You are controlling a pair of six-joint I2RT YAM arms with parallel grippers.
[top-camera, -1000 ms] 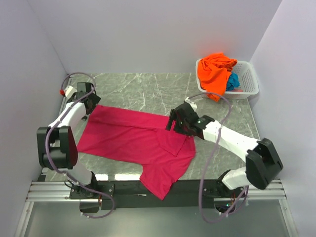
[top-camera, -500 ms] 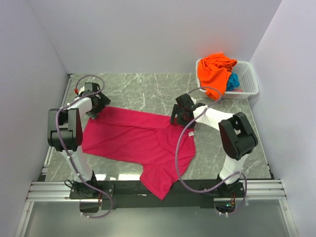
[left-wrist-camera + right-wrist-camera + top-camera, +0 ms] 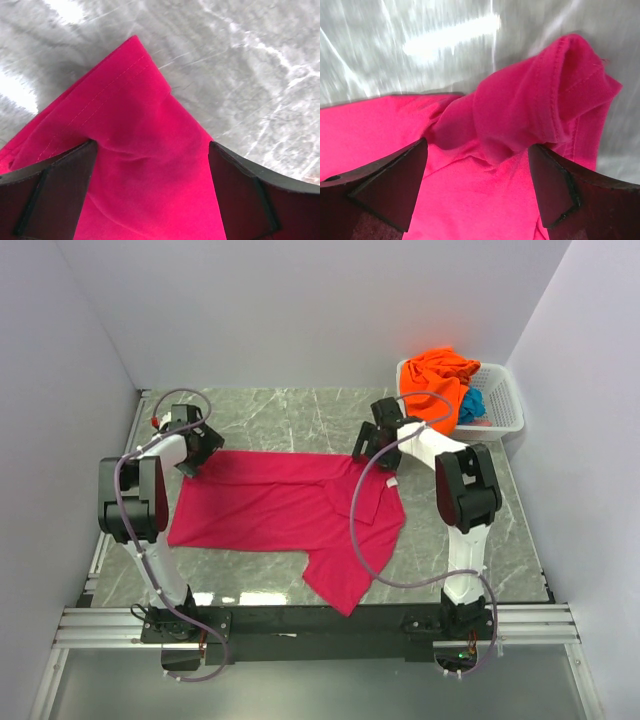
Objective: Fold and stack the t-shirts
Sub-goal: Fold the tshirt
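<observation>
The magenta t-shirt [image 3: 285, 508] lies spread across the middle of the marble table [image 3: 280, 415], and its far edge runs almost straight from one gripper to the other. The left gripper [image 3: 197, 452] sits at the shirt's far left corner. In the left wrist view its two dark fingers [image 3: 50, 192] stand wide apart on either side of the cloth, which comes to a stitched, hemmed point just past them, with a soft crease between the tips. The jaws are released, not pinching anything. The right gripper [image 3: 368, 445] is at the far right end of that same edge, and its fingers [image 3: 390, 185] are spread just as wide. Between them a hemmed part of the shirt is rolled over on itself into a loose lump, resting against the marble and not squeezed. On the near side one flap of the shirt trails down to the table's near edge, close to the black rail [image 3: 300, 620] where the arms are bolted. Grey marble shows in a broad band between the shirt's far edge and the back wall [image 3: 300, 310], and in another broad strip along the right side. The left corner of the shirt lies near the left wall [image 3: 60, 390], so there is little room there. In the far right corner stands the white basket [image 3: 505, 405], just beyond the right arm. The orange t-shirt [image 3: 435, 380] is heaped in it and spills over its near rim, and the teal t-shirt [image 3: 472, 405] is tucked beside it.
</observation>
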